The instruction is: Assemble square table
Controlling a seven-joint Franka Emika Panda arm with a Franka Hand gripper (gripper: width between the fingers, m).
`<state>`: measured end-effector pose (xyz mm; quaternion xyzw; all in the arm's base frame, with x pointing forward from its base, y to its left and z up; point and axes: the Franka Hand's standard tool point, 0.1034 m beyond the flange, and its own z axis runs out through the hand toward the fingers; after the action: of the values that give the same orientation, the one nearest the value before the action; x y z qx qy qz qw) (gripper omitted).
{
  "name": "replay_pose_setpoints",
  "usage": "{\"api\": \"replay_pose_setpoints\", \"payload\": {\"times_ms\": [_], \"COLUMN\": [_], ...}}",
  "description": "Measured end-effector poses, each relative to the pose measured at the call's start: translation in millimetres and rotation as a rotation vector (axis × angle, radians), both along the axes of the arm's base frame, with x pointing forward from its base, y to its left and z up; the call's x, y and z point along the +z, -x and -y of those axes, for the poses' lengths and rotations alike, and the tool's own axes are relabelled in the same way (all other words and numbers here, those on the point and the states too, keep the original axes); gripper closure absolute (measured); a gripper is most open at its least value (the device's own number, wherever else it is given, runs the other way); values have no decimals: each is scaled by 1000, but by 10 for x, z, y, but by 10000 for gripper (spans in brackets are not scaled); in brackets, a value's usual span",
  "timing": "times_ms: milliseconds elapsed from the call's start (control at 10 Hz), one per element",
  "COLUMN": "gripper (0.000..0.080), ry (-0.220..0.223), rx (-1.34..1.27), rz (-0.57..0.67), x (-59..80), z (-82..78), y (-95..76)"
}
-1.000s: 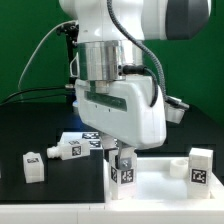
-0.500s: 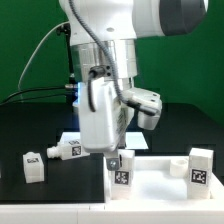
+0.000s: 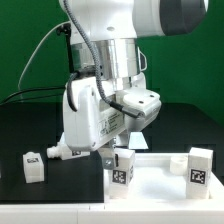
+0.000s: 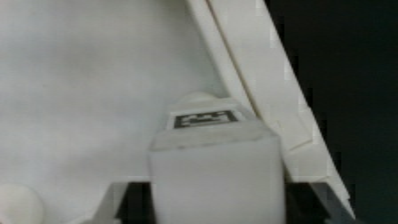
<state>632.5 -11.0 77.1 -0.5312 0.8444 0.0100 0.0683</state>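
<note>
Nearest the camera in the exterior view lies the tabletop slab (image 3: pixel 160 178), white, flat on the black table (image 3: pixel 30 125), rim upward so that its corner sockets face up for the legs. At the slab's near corner on the exterior view's left, the held leg (image 3: pixel 122 172) stands upright with its tag facing the camera. Its foot appears to sit in that corner's socket, though the seating itself is hidden.

The gripper (image 4: pixel 210 205) comes down on this leg from above. In the wrist view the leg fills the gap between the jaws, which appear to be closed narrowly against its sides. The hand is turned at an angle over the corner, so I judge the step in hand to be twisting the leg into its socket. Holding it upright keeps it in line with the hole.

Further along the slab, toward the exterior view's right, a second leg (image 3: pixel 201 166) stands upright, apart from the gripper and seemingly already fitted.

Off the slab, beyond its left edge, two spare legs rest on the black table, both lying on their sides (image 3: pixel 66 150). They are well clear of the working corner and within reach for the remaining sockets. Two corners, by this count, are not yet filled.
</note>
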Motion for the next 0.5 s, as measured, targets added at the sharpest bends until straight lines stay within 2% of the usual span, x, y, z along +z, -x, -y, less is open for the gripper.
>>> {"api": "replay_pose_setpoints", "payload": {"times_ms": [100,200,300,400,500], "gripper": [507,400,262,185,185], "ry": [0,0,-5,-13,-25], "rx": [1,4,28,55,71], "rz": [-1,0,7,19,20], "x": [-7,-1,75,189,300], "z": [-1,-9,-63,-140,-228], "y": [3,0,-15,-8,7]}}
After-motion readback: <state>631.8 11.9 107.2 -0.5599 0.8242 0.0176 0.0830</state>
